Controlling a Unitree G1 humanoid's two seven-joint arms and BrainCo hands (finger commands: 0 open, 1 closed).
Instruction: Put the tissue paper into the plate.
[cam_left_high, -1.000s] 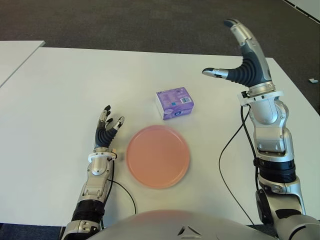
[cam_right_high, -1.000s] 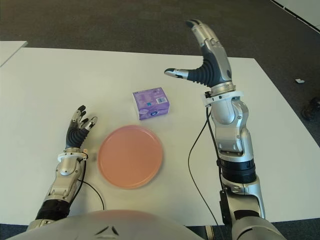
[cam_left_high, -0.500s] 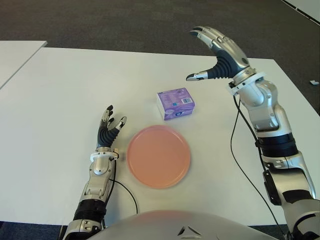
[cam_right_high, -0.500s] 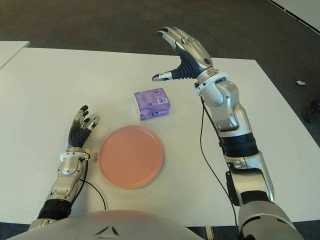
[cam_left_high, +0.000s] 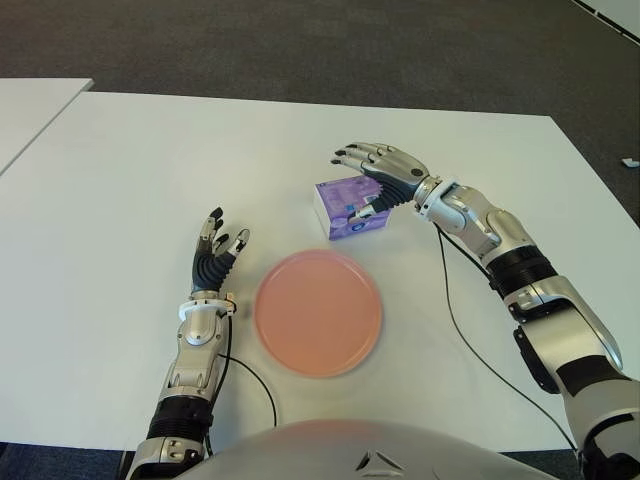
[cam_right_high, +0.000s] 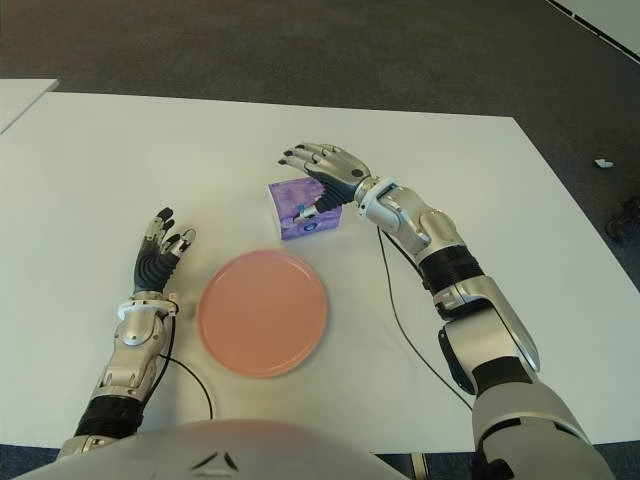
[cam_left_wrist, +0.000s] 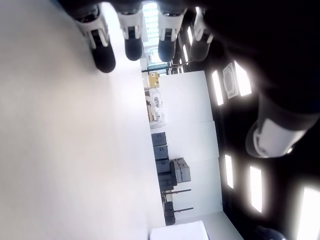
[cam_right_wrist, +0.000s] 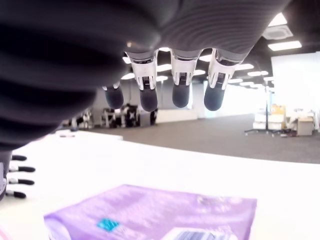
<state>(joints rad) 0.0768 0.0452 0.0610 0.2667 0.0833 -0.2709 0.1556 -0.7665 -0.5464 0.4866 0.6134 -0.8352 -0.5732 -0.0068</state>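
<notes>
A purple tissue pack (cam_left_high: 341, 205) lies on the white table (cam_left_high: 130, 170), just beyond the round pink plate (cam_left_high: 317, 312). My right hand (cam_left_high: 372, 176) hovers over the pack's far right side, fingers spread above it and the thumb near its front edge, gripping nothing. The right wrist view shows the fingertips (cam_right_wrist: 181, 96) held clear above the pack (cam_right_wrist: 160, 212). My left hand (cam_left_high: 212, 256) shows left of the plate, fingers relaxed and holding nothing.
A second white table (cam_left_high: 30, 100) stands at the far left, across a narrow gap. Dark carpet (cam_left_high: 300, 40) lies beyond the table's far edge. A black cable (cam_left_high: 455, 310) trails along my right arm over the table.
My right hand has come down from high above the table's far right and moved left, so it now hovers over the tissue pack. The left hand has barely moved.
</notes>
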